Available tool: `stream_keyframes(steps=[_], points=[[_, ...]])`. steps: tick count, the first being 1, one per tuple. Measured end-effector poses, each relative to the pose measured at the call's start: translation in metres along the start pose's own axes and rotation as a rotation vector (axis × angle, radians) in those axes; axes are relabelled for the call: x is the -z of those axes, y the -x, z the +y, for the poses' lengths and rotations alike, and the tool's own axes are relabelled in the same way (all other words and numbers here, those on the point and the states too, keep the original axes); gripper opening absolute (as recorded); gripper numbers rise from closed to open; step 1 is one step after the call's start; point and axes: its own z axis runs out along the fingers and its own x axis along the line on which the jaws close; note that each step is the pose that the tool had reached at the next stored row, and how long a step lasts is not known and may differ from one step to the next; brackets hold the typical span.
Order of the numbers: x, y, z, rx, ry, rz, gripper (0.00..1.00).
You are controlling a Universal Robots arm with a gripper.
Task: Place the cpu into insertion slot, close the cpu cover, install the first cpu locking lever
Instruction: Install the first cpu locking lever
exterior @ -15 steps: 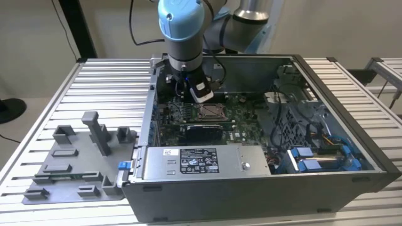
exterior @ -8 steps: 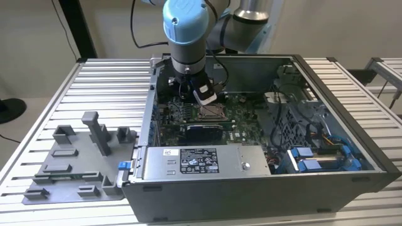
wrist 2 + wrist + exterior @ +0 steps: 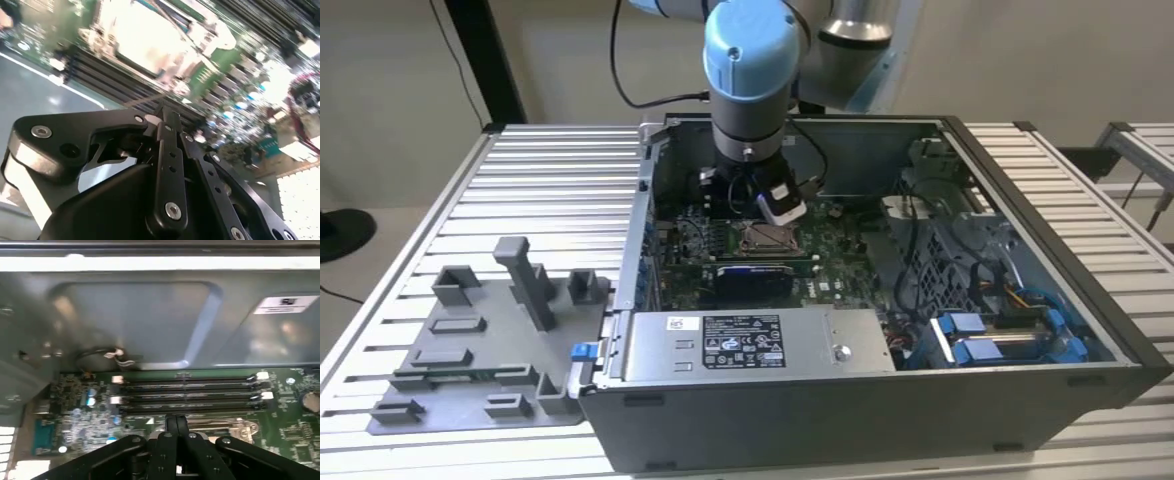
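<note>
insertion slot [image 3: 767,238] — silvery-rimmed square, flat on green board [image 3: 834,262]

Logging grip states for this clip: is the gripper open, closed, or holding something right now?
Gripper: closed, hanging over the board by the socket; nothing can be seen held in it.

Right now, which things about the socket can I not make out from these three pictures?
- Whether the cpu lies in the insertion slot: too small in the exterior view, with the claw just above it; blurred and washed out by glare in the second wrist view.
- Whether the cpu cover is open or closed: in the first wrist view the claw blocks most of the socket.
- How the locking lever stands: too small to tell in the exterior view.
</note>
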Motion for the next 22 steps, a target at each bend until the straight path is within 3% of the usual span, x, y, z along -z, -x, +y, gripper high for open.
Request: stream_keyframes(steps=[2, 8, 13, 19, 22], points=[[-0.0025, 0.0033, 0.0017, 0.0, 0.0001, 0.0003, 0.0], [-0.0088, 0.0007, 0.0121, 0.001, 0.0002, 0.0003, 0.0], [-0.0084, -0.0154, 0.0113, 0.001, 0.0001, 0.0004, 0.0], [-0.008, -0.0175, 0.0031, 0.001, 0.0002, 0.0, 0.0], [-0.0081, -0.0166, 0.0031, 0.002, 0.0002, 0.0003, 0.0]])
